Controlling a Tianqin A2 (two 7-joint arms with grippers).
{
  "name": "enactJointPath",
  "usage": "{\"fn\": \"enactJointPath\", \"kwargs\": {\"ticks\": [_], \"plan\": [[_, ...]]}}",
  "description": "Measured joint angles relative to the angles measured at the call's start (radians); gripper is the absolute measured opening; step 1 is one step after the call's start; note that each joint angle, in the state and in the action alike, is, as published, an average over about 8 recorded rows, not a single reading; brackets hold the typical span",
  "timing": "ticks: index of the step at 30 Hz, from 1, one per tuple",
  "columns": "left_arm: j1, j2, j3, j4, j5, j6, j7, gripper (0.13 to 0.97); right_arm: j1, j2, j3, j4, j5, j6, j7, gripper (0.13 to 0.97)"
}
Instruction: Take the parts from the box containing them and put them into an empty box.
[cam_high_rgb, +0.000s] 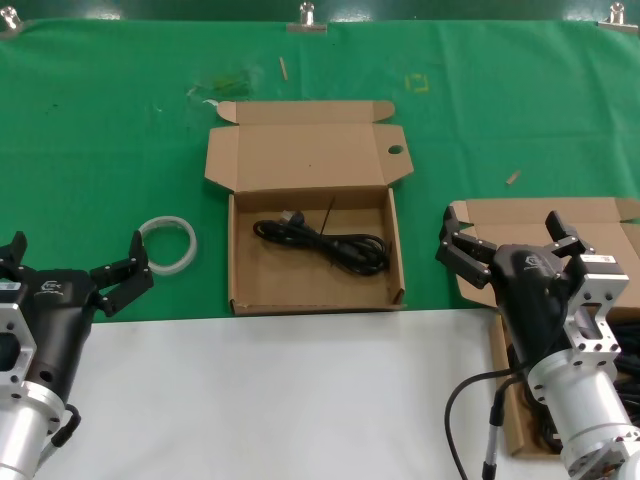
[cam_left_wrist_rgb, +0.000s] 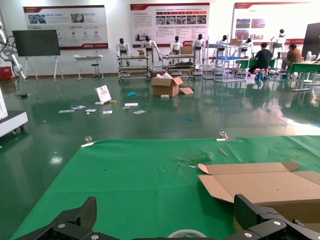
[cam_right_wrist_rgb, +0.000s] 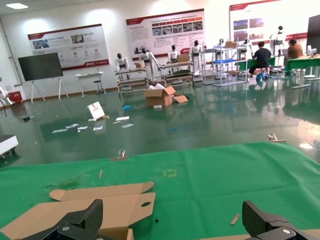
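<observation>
The box with a round hole in its lid (cam_high_rgb: 310, 160) stands open at the table's middle, and one black cable (cam_high_rgb: 325, 243) lies coiled inside it. The same lid shows in the right wrist view (cam_right_wrist_rgb: 100, 207) and in the left wrist view (cam_left_wrist_rgb: 260, 182). At the right edge is the second brown box (cam_high_rgb: 590, 210), mostly hidden under my right arm; dark cables (cam_high_rgb: 630, 350) show in it. My right gripper (cam_high_rgb: 503, 225) (cam_right_wrist_rgb: 172, 220) hovers open and empty above that box. Down at the lower left my left gripper (cam_high_rgb: 75, 255) (cam_left_wrist_rgb: 165, 215) is open and empty.
A white translucent ring (cam_high_rgb: 168, 243) (cam_left_wrist_rgb: 187, 233) lies on the green cloth just ahead of the left gripper. A small wood chip (cam_high_rgb: 512, 177) (cam_right_wrist_rgb: 234, 218) rests right of the middle box. White table surface (cam_high_rgb: 300, 400) runs along the front.
</observation>
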Motion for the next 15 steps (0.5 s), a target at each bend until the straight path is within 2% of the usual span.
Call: {"fn": "enactJointPath", "kwargs": {"ticks": [15], "plan": [[0.0, 0.0, 0.0, 0.0, 0.0, 0.0, 0.0, 0.965, -0.003, 0.0, 0.003, 0.003, -0.003, -0.002, 0.006, 0.966]]}}
